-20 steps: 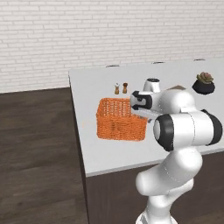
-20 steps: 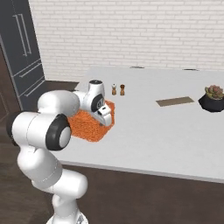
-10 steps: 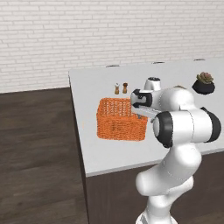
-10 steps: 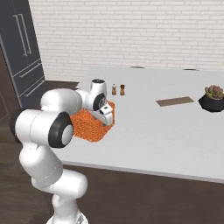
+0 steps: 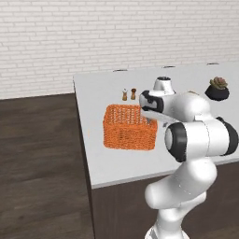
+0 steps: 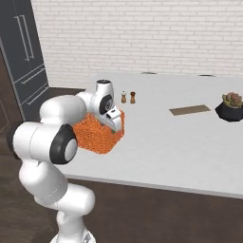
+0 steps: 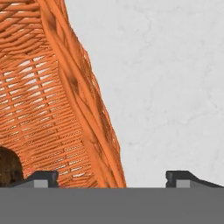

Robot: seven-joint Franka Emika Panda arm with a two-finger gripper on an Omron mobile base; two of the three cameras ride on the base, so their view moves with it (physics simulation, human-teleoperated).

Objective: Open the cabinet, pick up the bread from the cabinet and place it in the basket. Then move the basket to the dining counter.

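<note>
Pincer point(image 7: 111, 177) wide open and holding nothing, you see its two dark tips straddling the near wall of the orange woven wicker basket point(image 5: 129, 127), one tip inside, one outside, a sign the grip on the rim has been let go. Just beside the inner tip, low in the basket, sits the small brown speckled bread point(image 7: 8, 168). Under the pincer lies the plain light grey dining counter point(image 6: 156, 142), so the delivery looks complete.
</note>
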